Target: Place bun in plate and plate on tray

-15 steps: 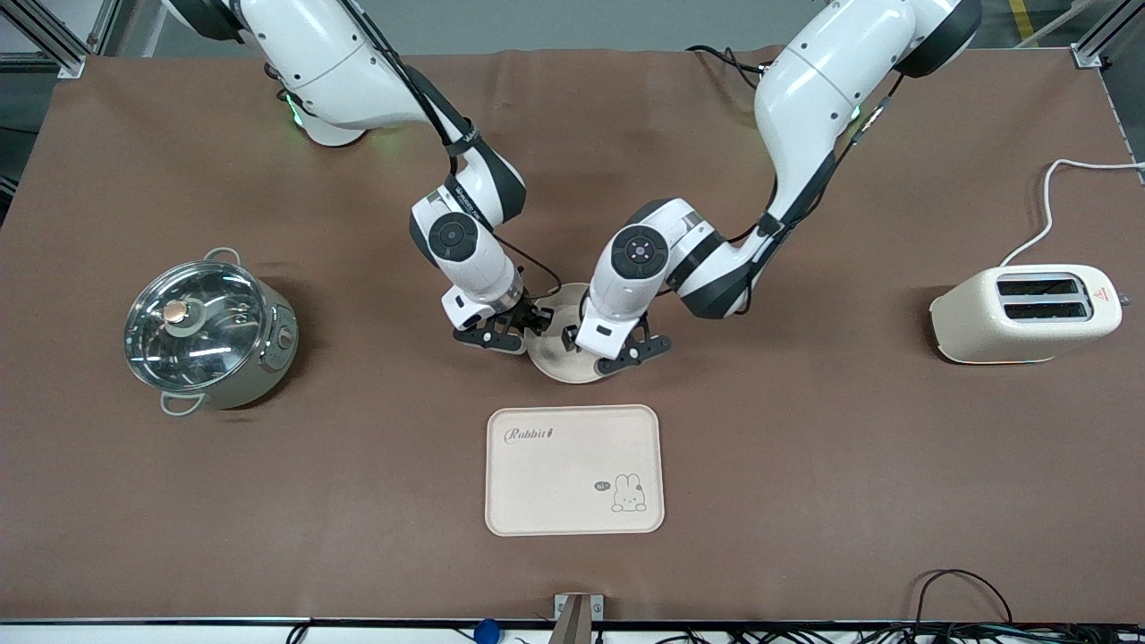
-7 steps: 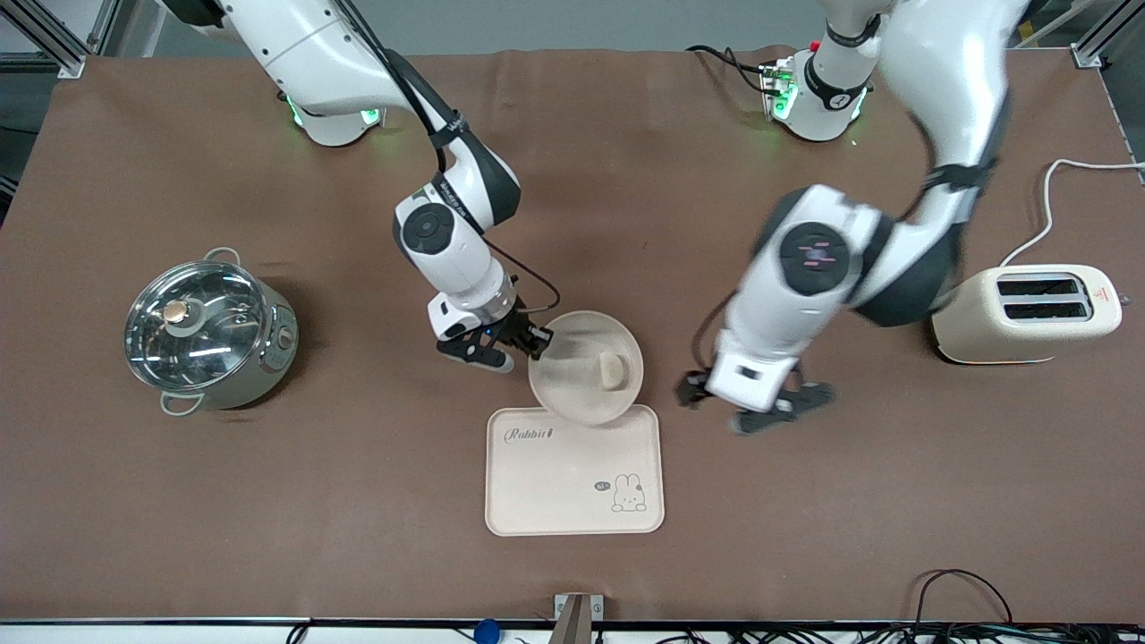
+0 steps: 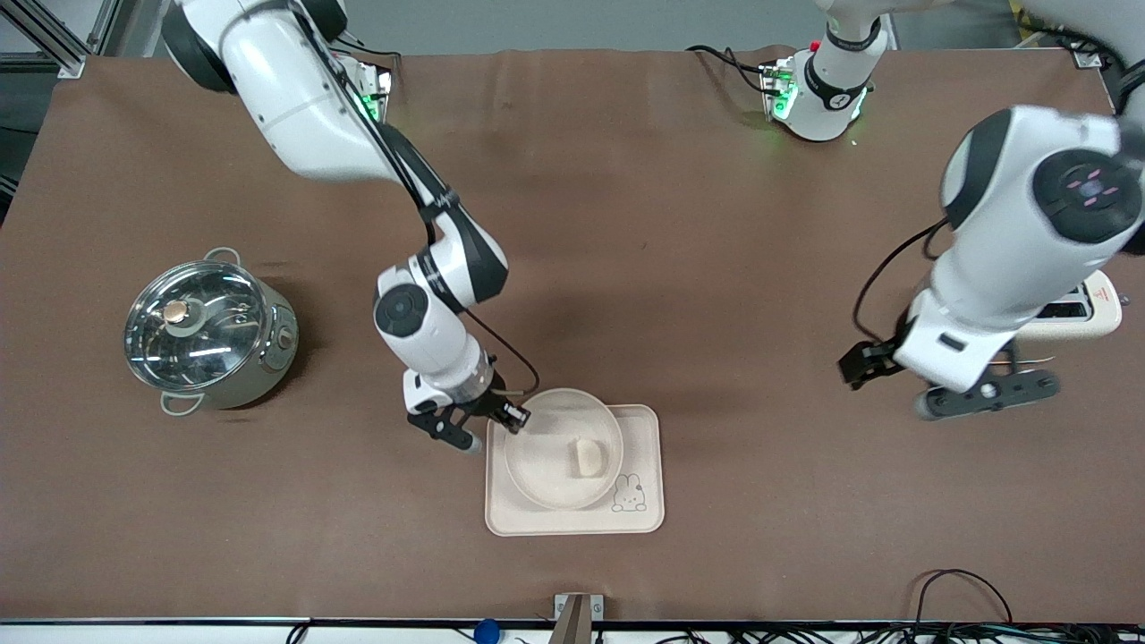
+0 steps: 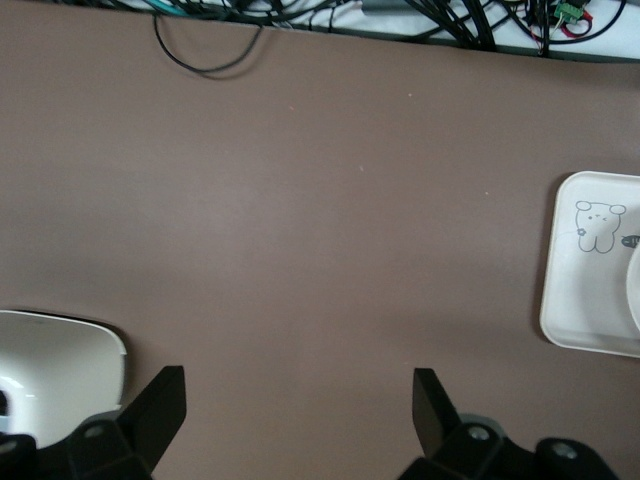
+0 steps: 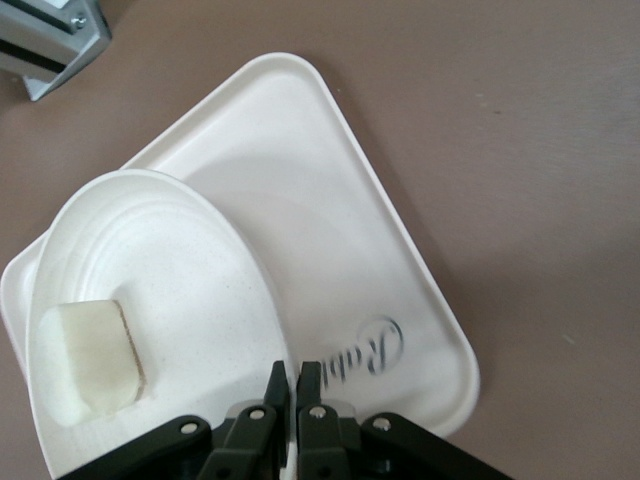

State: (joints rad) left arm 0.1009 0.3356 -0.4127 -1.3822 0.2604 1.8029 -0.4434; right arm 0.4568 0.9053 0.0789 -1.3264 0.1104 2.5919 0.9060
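The tray (image 3: 574, 510) lies nearest the front camera. Over it is the plate (image 3: 546, 465), carrying the bun (image 3: 587, 457). The right gripper (image 3: 510, 416) pinches the plate's rim at the edge toward the right arm's end, jaws nearly closed on it. The left gripper (image 3: 948, 385) hangs spread wide over bare table beside the toaster (image 3: 1096, 309).

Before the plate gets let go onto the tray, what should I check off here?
1. Bun in plate: ok.
2. Plate over tray, inside its edges: ok.
3. Plate resting flat on tray: cannot tell; the right wrist view shows it above the tray.
4. Right gripper shut on the plate's rim: ok.
5. Left gripper open, away from the tray, near the toaster: ok.
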